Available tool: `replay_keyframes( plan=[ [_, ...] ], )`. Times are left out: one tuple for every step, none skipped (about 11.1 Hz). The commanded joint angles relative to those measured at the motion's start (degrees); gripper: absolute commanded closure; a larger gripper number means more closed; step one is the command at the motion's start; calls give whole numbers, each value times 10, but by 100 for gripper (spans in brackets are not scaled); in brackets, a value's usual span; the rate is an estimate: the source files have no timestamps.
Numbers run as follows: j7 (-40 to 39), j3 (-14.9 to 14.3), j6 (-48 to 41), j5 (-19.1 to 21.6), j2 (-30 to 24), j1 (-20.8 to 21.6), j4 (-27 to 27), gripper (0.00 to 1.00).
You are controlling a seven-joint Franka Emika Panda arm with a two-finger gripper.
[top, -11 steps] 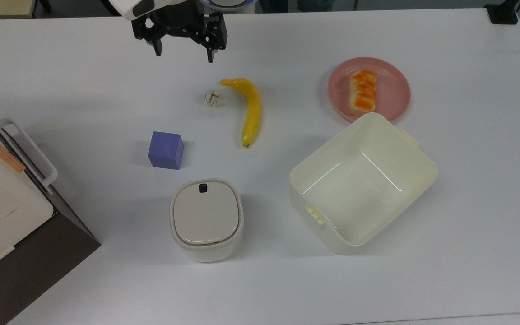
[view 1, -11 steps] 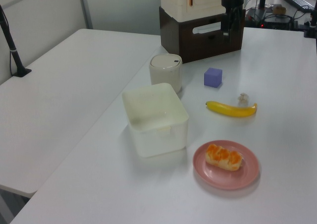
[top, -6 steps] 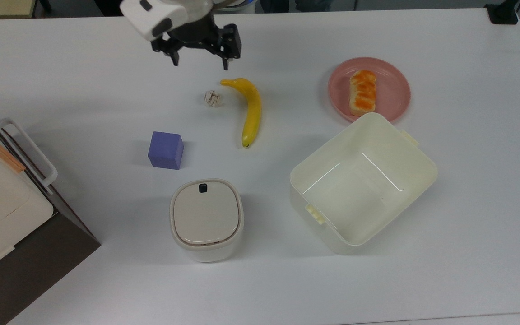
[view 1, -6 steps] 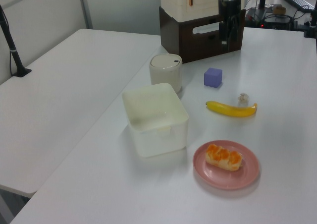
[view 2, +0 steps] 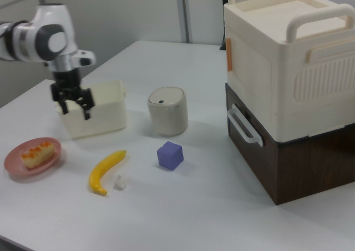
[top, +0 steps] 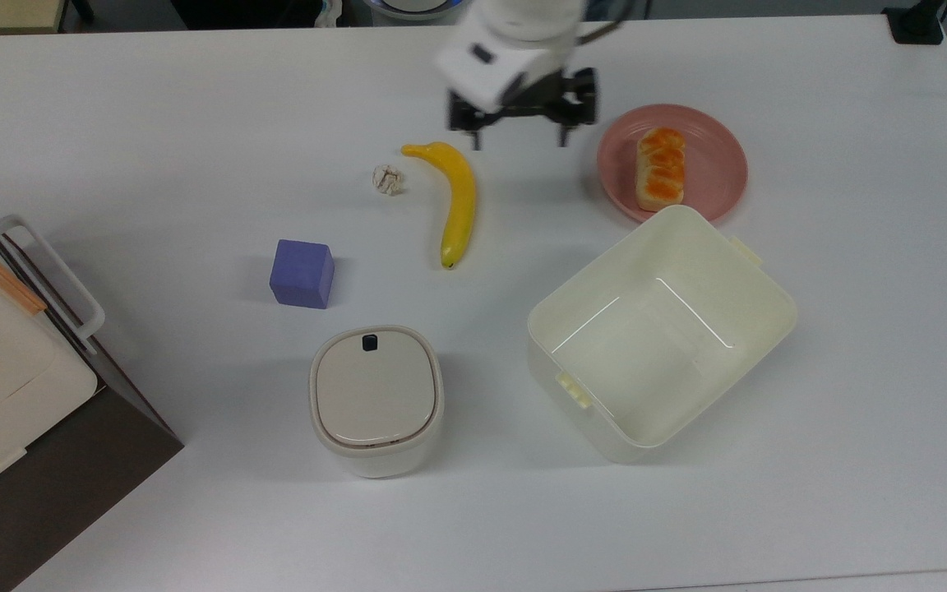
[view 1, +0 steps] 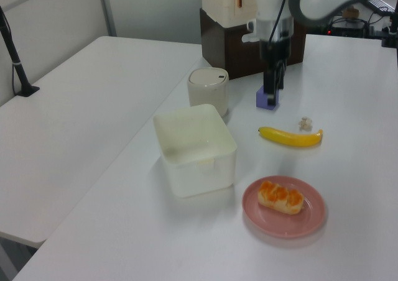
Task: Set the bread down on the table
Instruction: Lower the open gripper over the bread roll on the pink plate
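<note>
The bread (top: 660,168), a small pale loaf with an orange glazed top, lies on the round pink plate (top: 720,168) at the top view's upper right. It is also on the plate in the left view (view 1: 281,197) and the right view (view 2: 37,154). My gripper (top: 519,138) hangs open above the white table (top: 112,123), between the banana's stem end and the plate, left of the bread in the top view and apart from it. Nothing is between its fingers. In the right view the gripper (view 2: 75,112) hovers in front of the cream bin.
A long yellow banana (top: 457,201) and a tiny whitish ball (top: 389,179) lie left of the gripper in the top view. The cream bin (top: 769,288) stands just below the plate. A purple cube (top: 302,273), a lidded canister (top: 376,399) and a large cabinet (view 2: 288,68) stand further off.
The open gripper has swept to the top view's right, from above the ball and banana tip to the gap beside the pink plate. Nothing else moved.
</note>
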Motion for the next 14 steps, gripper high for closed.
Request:
replay_keyframes(
  plan=[
    [102,1,44,4,20,89,-14,0],
    [129,1,64,7,30,110,-14,0],
    [154,2,87,12,41,131,-15,0],
    [181,7,102,11,56,147,-15,0],
    [201,24,119,10,71,151,-15,0],
    [212,34,133,8,84,155,-15,0],
    [218,36,135,7,97,166,-16,0],
    [225,36,144,4,107,176,-25,0],
    [229,36,161,2,117,181,-37,0],
    [229,36,175,-3,126,184,-46,1],
    [229,36,178,-10,131,183,-48,4],
    [228,36,178,-12,132,182,-50,10],
    [223,36,178,-14,132,179,-50,18],
    [222,36,178,-21,133,178,-51,32]
  ],
)
